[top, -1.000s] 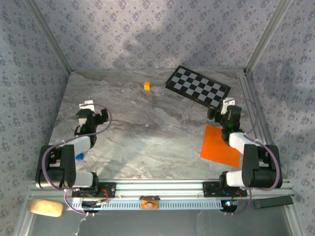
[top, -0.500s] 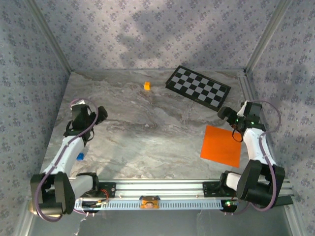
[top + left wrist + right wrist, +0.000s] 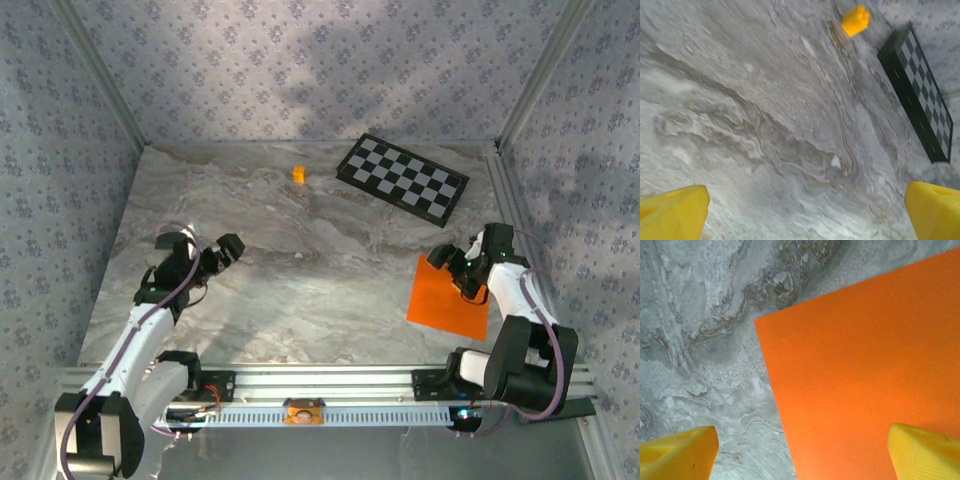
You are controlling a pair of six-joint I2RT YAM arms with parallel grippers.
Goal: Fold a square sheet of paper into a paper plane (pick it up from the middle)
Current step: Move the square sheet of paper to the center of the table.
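The square sheet of paper [image 3: 448, 298] is bright orange and lies flat, without folds, on the marble table near the right front; a paper plane is out of view. My right gripper [image 3: 456, 266] hovers over the sheet's far-left edge, open. In the right wrist view one yellow fingertip is over bare marble and the other over the sheet [image 3: 865, 365], with the right gripper [image 3: 802, 455] straddling the paper's left edge. My left gripper [image 3: 222, 252] is open over bare marble at the left, far from the sheet. The left gripper [image 3: 804, 212] has nothing between its fingers.
A black-and-white checkered board [image 3: 402, 176] lies at the back right, also in the left wrist view as the board [image 3: 920, 95]. A small orange-yellow cube [image 3: 298, 174] sits at the back centre, cube [image 3: 855, 20]. Aluminium rails [image 3: 320, 384] edge the front and right.
The right arm swung down and toward the front until its gripper came over the paper's far-left edge, jaws narrowing slightly. The left arm moved right toward the table's middle.
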